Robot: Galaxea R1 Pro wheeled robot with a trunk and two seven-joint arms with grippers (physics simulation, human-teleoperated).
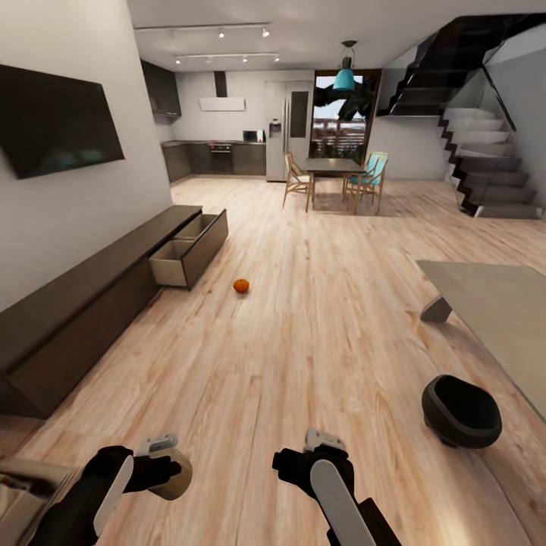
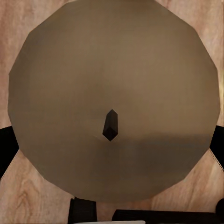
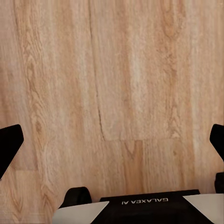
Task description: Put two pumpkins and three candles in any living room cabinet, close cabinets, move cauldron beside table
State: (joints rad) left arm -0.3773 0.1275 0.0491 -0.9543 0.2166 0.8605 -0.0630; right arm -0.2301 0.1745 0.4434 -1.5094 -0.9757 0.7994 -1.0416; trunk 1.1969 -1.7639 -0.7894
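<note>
While the robot faces the room, the long cabinet [image 1: 91,303] runs along the wall at the left with a drawer [image 1: 186,254] pulled out. The table [image 1: 493,303] stands at the right, and the black cauldron [image 1: 461,411] lies tilted on the floor [image 1: 303,318] near its near edge. One pumpkin [image 1: 241,285] sits on the floor just beside the open drawer. The left gripper [image 1: 168,470] is closed around a candle [image 2: 112,100], seen end-on between the jaws. The right gripper [image 3: 112,140] hangs wide open and empty. I think the candle should be carried level to the drawer and released low inside.
</note>
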